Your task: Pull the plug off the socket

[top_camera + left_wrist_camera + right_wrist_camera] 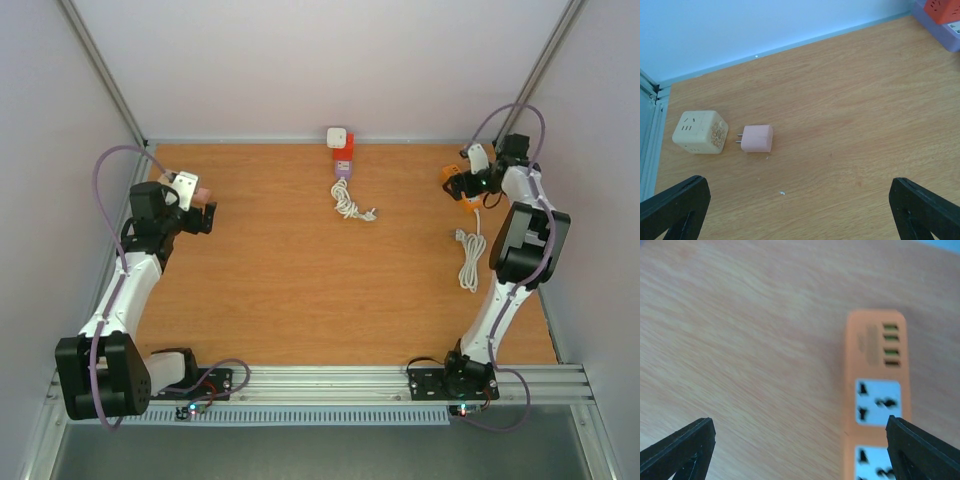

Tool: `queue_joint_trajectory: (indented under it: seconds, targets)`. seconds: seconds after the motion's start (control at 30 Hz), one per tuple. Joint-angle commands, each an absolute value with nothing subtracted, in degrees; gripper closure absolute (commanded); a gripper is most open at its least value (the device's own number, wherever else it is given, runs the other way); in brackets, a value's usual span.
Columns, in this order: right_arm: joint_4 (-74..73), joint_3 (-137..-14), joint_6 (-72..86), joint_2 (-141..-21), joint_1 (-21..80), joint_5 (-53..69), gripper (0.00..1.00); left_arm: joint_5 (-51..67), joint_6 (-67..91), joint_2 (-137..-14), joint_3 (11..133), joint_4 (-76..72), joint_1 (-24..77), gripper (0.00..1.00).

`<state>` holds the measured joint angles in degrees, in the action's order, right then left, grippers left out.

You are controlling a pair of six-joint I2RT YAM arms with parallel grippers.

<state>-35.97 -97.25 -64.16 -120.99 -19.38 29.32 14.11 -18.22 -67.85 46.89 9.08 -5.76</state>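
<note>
In the left wrist view a pink plug [757, 138] lies on the table, its prongs out of and pointing at a beige cube socket [700, 131] just left of it. My left gripper [799, 200] is open and empty, hovering nearer than both; it is at the table's left in the top view [197, 207]. My right gripper [800, 440] is open and empty over an orange power strip [877, 390], whose sockets hold nothing; it is at the far right in the top view [460, 185]. A white plug [338, 137] sits in a red and purple socket [343, 160] at the back centre.
A coiled white cable [350, 205] lies in front of the red socket, which also shows in the left wrist view [940, 15]. Another white cable [468, 255] lies near the right arm. Grey walls close the table on three sides.
</note>
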Motion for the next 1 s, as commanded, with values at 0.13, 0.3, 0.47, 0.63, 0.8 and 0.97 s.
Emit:
queue_joint_trajectory:
  seconds: [0.13,0.3,0.47,0.63,0.8,0.97]
  targets:
    - [-32.6,-95.3,-54.7,-114.8,-7.1,29.5,0.06,14.5,-17.6,-68.3,47.7,8.7,-5.8,0.0]
    - [-28.9,-91.4,-49.9,-113.1,1.6,27.4,0.06,13.9,-17.4,-67.7,47.0,8.2,-5.7,0.0]
    - [-26.6,-90.4,-45.5,-114.3,7.9,25.6,0.08,14.1,-17.7,-67.2,46.6,8.0,-5.8,0.0]
    - [-23.9,-89.6,-41.9,-116.1,12.7,22.9,0.1,14.6,-17.7,-67.2,46.4,8.0,-5.8,0.0]
    - [-22.2,-90.5,-38.8,-118.9,16.6,19.6,0.13,14.6,-17.7,-67.3,46.2,7.7,-5.8,0.0]
    - [-21.4,-92.4,-36.5,-122.5,20.0,15.8,0.15,14.9,-18.0,-67.1,45.8,7.6,-5.8,0.0]
